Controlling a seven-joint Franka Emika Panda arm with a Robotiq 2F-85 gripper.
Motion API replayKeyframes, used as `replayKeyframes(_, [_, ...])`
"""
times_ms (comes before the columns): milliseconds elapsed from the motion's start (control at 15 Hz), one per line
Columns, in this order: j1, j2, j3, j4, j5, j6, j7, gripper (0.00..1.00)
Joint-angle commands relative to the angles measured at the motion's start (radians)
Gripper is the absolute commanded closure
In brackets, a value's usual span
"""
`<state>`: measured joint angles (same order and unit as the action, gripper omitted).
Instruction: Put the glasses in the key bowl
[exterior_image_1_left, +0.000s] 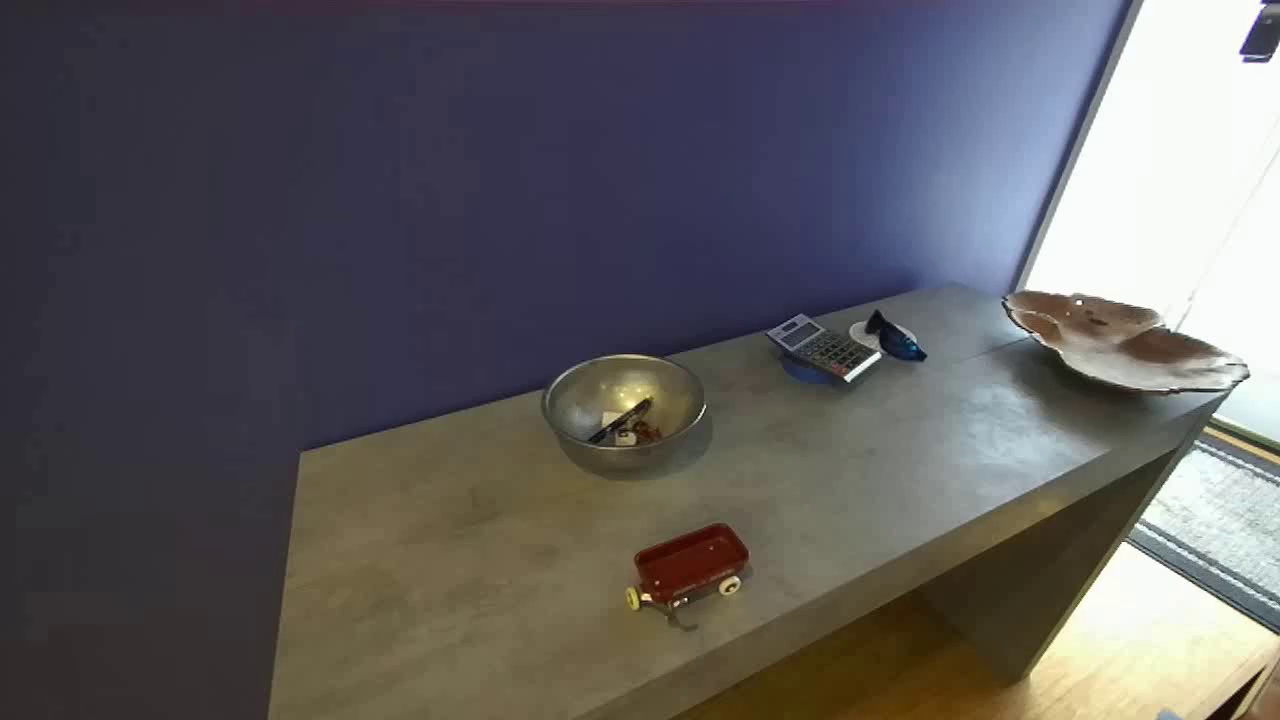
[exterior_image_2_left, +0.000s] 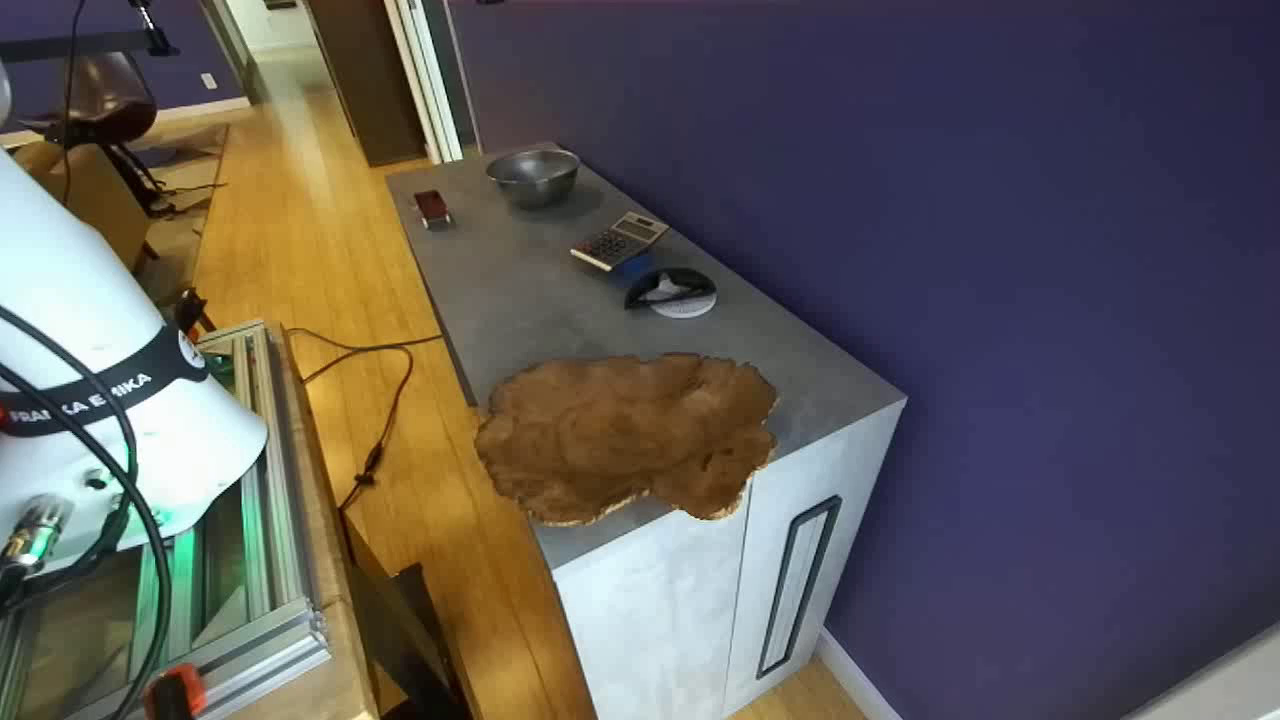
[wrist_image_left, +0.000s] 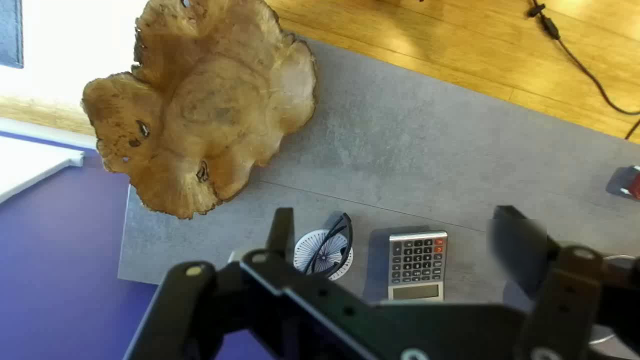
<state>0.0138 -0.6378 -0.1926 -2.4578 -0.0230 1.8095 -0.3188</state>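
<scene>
Though cables (exterior_image_2_left: 155, 540) cross it, "FRANKA EMIKA" is legible on the arm's (exterior_image_2_left: 80, 270) black band (exterior_image_2_left: 158, 368)

Marks on the silver calculator (wrist_image_left: 417, 265), a few of its keys red, are too small to read. Tilted over a blue thing (exterior_image_1_left: 805, 372), it sits just beside a white disc (wrist_image_left: 305, 247) with radiating lines, where the glasses (wrist_image_left: 344, 252) rest, apart from the wooden bowl (wrist_image_left: 215, 95). In the wrist view, the gripper (wrist_image_left: 397, 230) has its fingers spread wide and holds nothing. Farther along the grey table (exterior_image_1_left: 430, 560) stand a metal bowl (exterior_image_1_left: 620, 460), with a dark stick (exterior_image_1_left: 622, 420) and small items (exterior_image_1_left: 647, 433) inside, and a red toy wagon (exterior_image_1_left: 690, 560).
</scene>
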Motion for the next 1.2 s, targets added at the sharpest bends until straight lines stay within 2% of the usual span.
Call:
replayKeyframes(0, [-0.014,0.002,0.011,0.002,0.007,-0.002,-0.006,0.0])
replayKeyframes(200, [0.027,0.076,0.059,-0.013,0.074,0.148,0.072,0.0])
replayKeyframes(400, [0.073,0.195,0.145,-0.04,0.146,0.331,0.169,0.0])
replayKeyframes(667, [0.091,0.445,0.251,-0.028,0.114,0.544,0.313,0.0])
replayKeyframes(800, [0.083,0.585,0.269,-0.002,0.106,0.632,0.365,0.0])
replayKeyframes(867, [0.083,0.653,0.27,0.013,0.113,0.659,0.377,0.0])
replayKeyframes(933, [0.091,0.722,0.261,0.043,0.163,0.633,0.339,0.0])
replayKeyframes(1000, [0.089,0.589,0.269,-0.032,0.122,0.634,0.346,0.0])
replayKeyframes(1133, [0.087,0.658,0.269,-0.016,0.121,0.652,0.346,0.0])
